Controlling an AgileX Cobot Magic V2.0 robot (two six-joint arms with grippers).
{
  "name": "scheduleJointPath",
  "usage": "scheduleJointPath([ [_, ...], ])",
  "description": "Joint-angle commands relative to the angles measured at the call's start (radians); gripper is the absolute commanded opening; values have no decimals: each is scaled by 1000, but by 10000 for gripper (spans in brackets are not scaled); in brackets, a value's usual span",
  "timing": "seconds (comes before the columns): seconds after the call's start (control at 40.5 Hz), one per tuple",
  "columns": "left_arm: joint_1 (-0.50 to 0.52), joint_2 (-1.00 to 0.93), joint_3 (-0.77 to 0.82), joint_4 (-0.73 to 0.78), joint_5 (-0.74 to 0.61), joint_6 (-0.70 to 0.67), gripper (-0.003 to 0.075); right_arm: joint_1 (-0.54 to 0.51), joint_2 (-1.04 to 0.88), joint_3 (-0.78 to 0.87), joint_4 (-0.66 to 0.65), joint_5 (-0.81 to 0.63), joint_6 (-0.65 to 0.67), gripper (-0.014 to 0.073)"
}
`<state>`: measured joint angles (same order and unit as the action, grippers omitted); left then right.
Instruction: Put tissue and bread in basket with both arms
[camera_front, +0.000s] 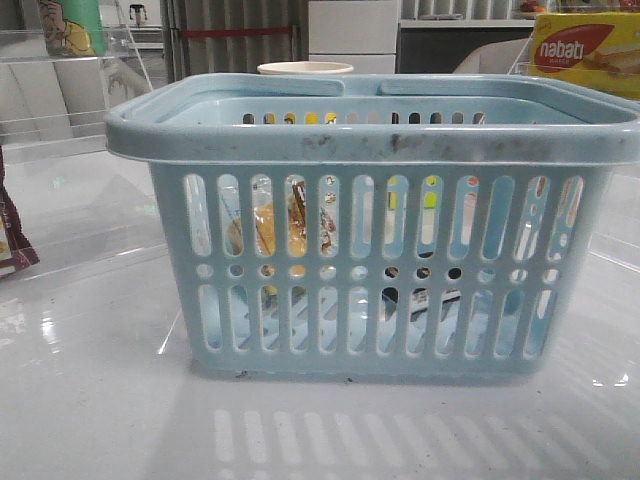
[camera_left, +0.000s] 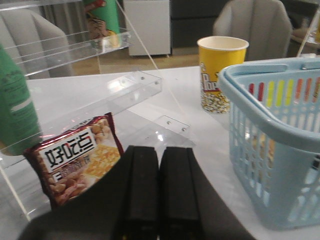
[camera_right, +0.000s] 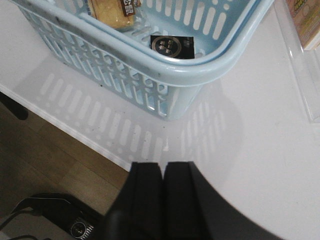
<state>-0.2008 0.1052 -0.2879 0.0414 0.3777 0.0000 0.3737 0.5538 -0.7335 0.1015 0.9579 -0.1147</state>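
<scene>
Bread (camera_right: 111, 11), golden-brown in clear wrap with a dark label, lies inside the light-blue slotted basket (camera_front: 370, 140) that fills the middle of the front view on the white desk (camera_front: 90, 410); the black-and-white tissue (camera_right: 172, 46) packet sits flat on the basket floor beside it. Left end effector (camera_left: 159, 192) is pressed together, holding nothing, near a brown snack packet (camera_left: 75, 162). Right end effector (camera_right: 164, 200) is likewise pressed together and empty, outside the basket.

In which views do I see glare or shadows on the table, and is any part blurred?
Front view: bright glare spots on the glossy table, with a slotted reflection below the basket. Right wrist view: the basket's slotted shadow lies on the table. Left wrist view: the left pincer looks dark and soft, and the green bottle is blurred.
</scene>
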Motion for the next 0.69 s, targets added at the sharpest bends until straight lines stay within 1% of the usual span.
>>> scheduleJointPath([
  [0.0, 62, -56, 91, -26, -199, 0, 92, -7, 1, -27, -2, -66, -1, 57],
  [0.148, 120, -110, 213, -84, -298, 0, 92, -7, 1, -27, -2, -66, -1, 57],
  [0.346, 127, -129, 303, -89, -446, 0, 92, -7, 1, -27, -2, -66, -1, 57],
  [0.494, 117, -129, 301, -56, -492, 0, 92, -7, 1, -27, -2, -66, -1, 57],
  [0.667, 115, -129, 301, -41, -493, 0, 92, -7, 1, -27, -2, -66, -1, 57],
])
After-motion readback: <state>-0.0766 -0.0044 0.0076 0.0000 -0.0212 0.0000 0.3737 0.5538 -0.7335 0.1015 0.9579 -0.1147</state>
